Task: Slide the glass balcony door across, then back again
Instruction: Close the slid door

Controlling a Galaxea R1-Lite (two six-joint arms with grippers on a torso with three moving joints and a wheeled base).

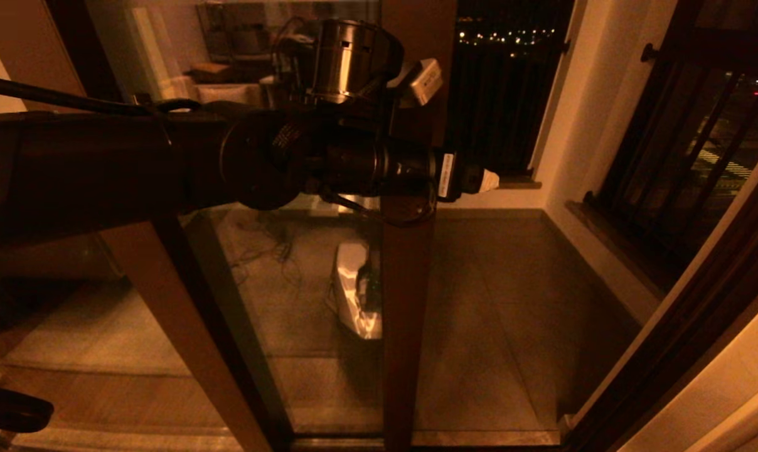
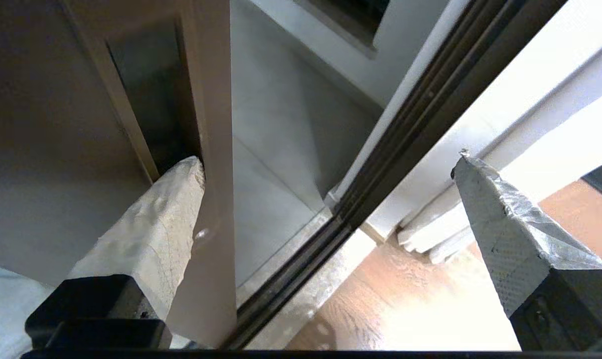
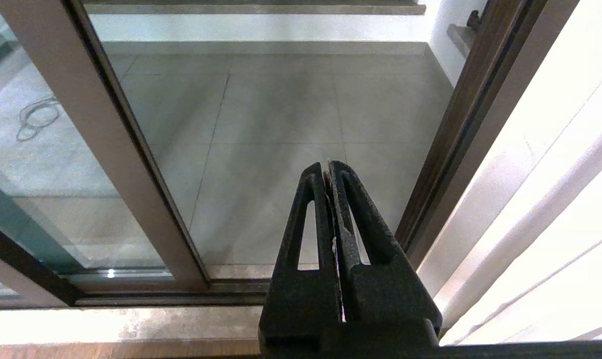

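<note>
Left arm (image 1: 103,163) fills the near field of the head view, reaching across in front of the door (image 1: 407,295). Left gripper (image 2: 326,164) is spread wide. One padded finger (image 2: 151,234) lies against the door's upright edge, tip in the dark recess on the frame face. The other finger (image 2: 510,234) stands well off on the far side of that edge, touching nothing.

Door position: upright edge stands mid-opening, well apart from the dark jamb (image 1: 686,314). Balcony floor (image 1: 498,282) is bare between edge and jamb. Beyond the door: railing (image 1: 504,94), night lights.

Step in hand, judged: a sideways push on the door edge, door part-way along its track. Whether this is the outward slide or the return cannot be told.

Next move, judged: keep the finger seated flat on the edge and press along the track line. An angled push risks slipping off the frame.

View differences: the left wrist view alone shows the finger contact and recess. All three views give the gap to the jamb. Right wrist view shows the right gripper (image 3: 331,174) closed and empty, parked low before the sill (image 3: 131,319).
</note>
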